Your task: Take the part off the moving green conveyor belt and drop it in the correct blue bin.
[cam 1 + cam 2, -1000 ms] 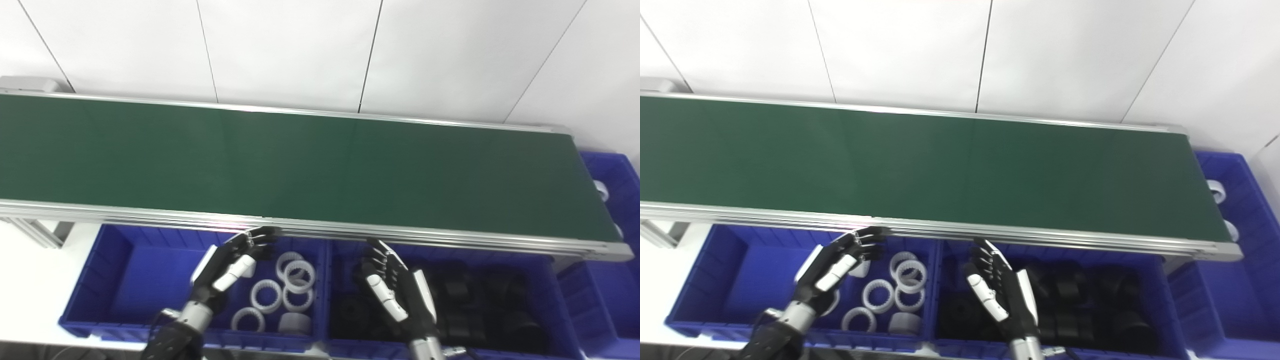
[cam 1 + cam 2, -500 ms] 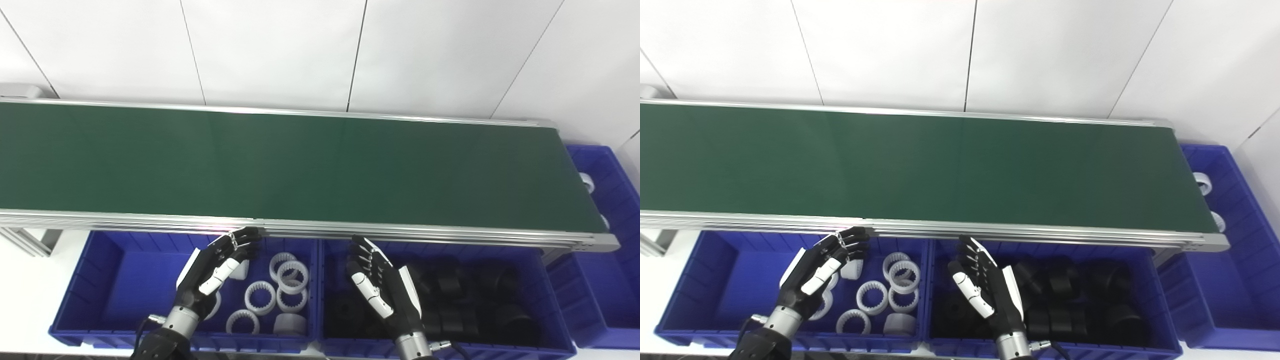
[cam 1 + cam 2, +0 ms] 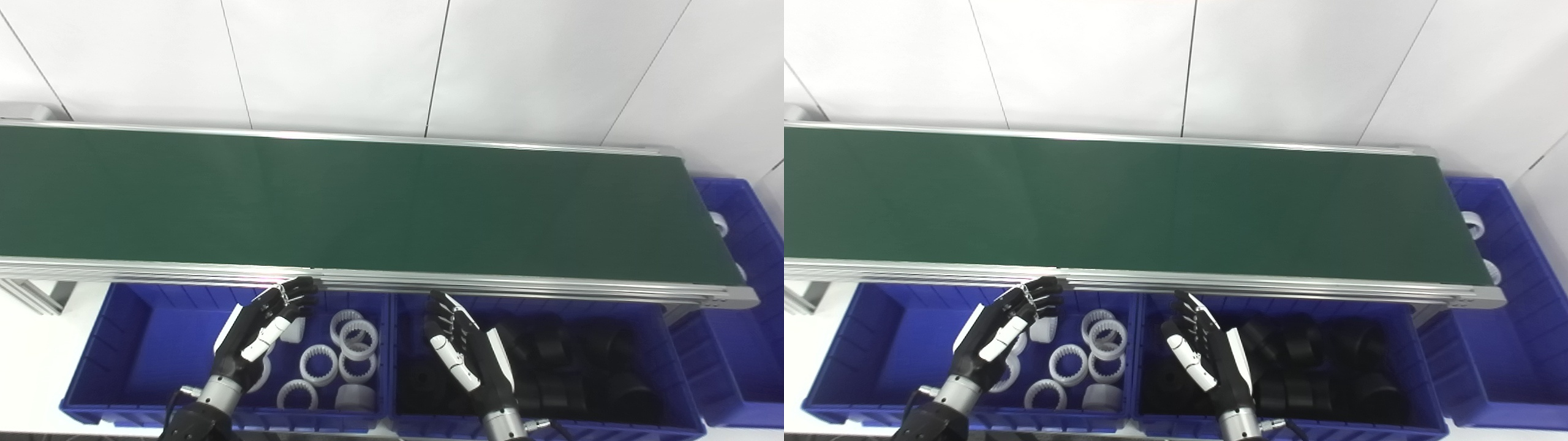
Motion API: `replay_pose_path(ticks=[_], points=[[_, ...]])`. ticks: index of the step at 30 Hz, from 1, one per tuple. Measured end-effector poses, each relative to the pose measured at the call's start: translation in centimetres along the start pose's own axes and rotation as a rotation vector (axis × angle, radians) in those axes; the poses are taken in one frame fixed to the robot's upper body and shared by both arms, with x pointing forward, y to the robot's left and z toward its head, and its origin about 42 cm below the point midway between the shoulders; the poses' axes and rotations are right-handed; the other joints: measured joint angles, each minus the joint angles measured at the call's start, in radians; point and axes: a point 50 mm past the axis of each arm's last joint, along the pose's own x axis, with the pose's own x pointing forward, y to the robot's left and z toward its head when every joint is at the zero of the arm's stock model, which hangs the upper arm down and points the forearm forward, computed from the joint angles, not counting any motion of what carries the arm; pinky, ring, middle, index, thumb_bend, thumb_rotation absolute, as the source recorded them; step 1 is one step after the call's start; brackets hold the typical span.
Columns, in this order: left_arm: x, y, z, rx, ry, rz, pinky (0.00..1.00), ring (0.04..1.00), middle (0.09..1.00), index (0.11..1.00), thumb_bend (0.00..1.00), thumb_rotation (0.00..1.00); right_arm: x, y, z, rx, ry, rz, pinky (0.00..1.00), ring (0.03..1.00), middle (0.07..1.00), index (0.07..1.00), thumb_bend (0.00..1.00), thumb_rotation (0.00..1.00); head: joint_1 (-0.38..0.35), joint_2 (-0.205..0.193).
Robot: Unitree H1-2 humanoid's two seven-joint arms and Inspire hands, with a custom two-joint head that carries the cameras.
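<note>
The green conveyor belt (image 3: 367, 202) runs across the view and carries no part. Below its near rail stand two blue bins: the left bin (image 3: 110, 343) holds several white ring parts (image 3: 352, 334), the right bin (image 3: 674, 398) holds several black parts (image 3: 563, 367). My left hand (image 3: 260, 334) is open and empty above the left bin, fingers pointing at the rail. My right hand (image 3: 468, 352) is open and empty above the right bin, fingers spread.
A third blue bin (image 3: 744, 343) sits past the belt's right end with white parts (image 3: 1473, 224) in it. The belt's aluminium near rail (image 3: 490, 285) runs just beyond my fingertips. A white panelled wall is behind the belt.
The camera shifted between one second ago and half a second ago. Both hands stay open over their bins; since then almost nothing has moved.
</note>
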Motion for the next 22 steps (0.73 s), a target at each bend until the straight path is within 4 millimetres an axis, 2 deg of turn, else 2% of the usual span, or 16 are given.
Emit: replay_pose_path(ticks=[3,9,17,22], points=[[0.0,-0.2,0.0,0.007,0.002,-0.013,0.71,0.732,0.766,0.781,0.81,0.67,0.0,0.0,0.0,-0.001,0.0,0.0,0.73,0.788,0.84,0.878,0.52,0.74,0.008,-0.003],[0.1,-0.9,0.5,0.046,-0.011,-0.037,0.73,0.748,0.78,0.803,0.82,0.69,0.0,-0.1,0.0,-0.004,0.0,0.0,0.74,0.797,0.844,0.882,0.53,0.75,0.023,-0.008],[-0.2,-2.8,0.7,0.087,-0.021,-0.073,0.71,0.761,0.806,0.831,0.83,0.64,-0.1,-0.5,-0.1,-0.012,-0.002,-0.001,0.73,0.796,0.838,0.874,0.54,0.75,0.035,-0.009],[-0.2,-3.4,0.7,0.121,-0.014,-0.095,0.73,0.791,0.836,0.855,0.86,0.66,-0.2,-0.5,-0.1,-0.011,-0.012,-0.001,0.73,0.797,0.839,0.874,0.54,0.75,0.041,-0.009]])
